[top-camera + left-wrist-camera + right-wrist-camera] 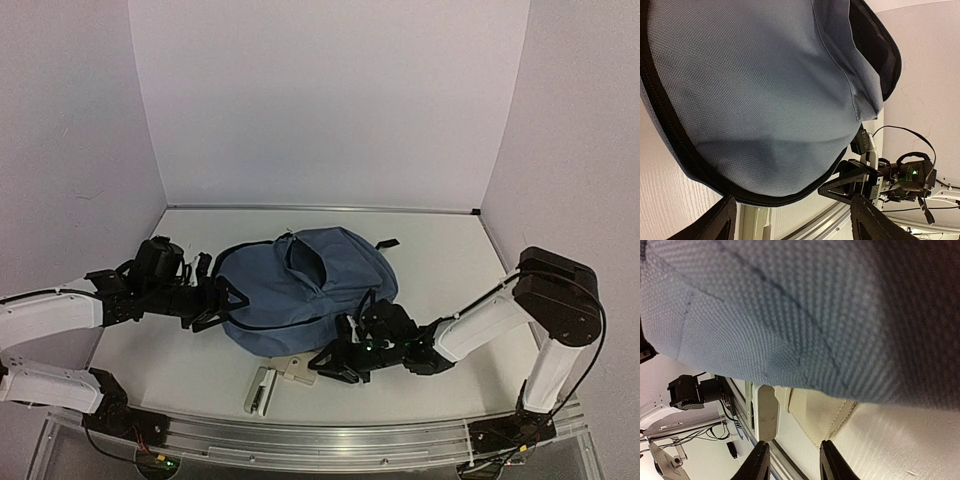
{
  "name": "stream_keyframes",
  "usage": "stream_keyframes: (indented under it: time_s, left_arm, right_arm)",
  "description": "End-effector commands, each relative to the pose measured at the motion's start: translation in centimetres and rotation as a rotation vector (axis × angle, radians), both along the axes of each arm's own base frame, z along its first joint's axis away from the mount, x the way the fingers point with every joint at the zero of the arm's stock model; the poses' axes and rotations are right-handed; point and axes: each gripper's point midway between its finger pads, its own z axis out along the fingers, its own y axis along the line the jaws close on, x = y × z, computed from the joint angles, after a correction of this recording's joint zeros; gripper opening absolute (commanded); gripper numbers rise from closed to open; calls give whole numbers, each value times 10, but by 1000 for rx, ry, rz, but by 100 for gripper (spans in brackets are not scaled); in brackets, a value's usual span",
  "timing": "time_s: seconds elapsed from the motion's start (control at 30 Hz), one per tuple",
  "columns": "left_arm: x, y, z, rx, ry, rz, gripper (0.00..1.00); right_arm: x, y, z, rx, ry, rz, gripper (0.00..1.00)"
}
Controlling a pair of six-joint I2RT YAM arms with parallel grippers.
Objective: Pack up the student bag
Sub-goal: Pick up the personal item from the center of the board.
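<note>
Student bag [300, 290] fills mid-table, so I get no straight path across the centre. Left gripper [215, 300] is at its left edge, jaws wide, with the zip trim just ahead of the fingers. Right gripper [335, 360] is at the bag's near edge, jaws apart, fabric close against it. A beige pouch [298, 368] and a pale flat piece [262, 388] block the near strip by the front rail [350, 432]. Bare table [440, 260] to the right and behind gives me room. Walls [330, 100] close off the sides and back.

Soft, even light; in the right wrist view the student bag [790, 305] looms blurred, darkening rightward.
</note>
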Motion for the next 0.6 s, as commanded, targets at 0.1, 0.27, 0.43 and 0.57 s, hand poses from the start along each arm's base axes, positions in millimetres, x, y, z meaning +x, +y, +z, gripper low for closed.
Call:
stream_keyframes:
  time_s: [0.1, 0.27, 0.43, 0.57]
  left_arm:
    - [1, -1, 17, -34, -46, 2, 78]
    - [0, 2, 19, -32, -52, 15, 79]
    - [1, 3, 18, -31, -51, 17, 79]
    - [2, 1, 18, -29, -55, 11, 79]
  right_arm:
    - [9, -3, -14, -17, 21, -78, 32]
    - [8, -13, -16, -34, 29, -108, 33]
    - [7, -22, -13, -40, 24, -129, 34]
    - [7, -13, -10, -27, 14, -108, 35]
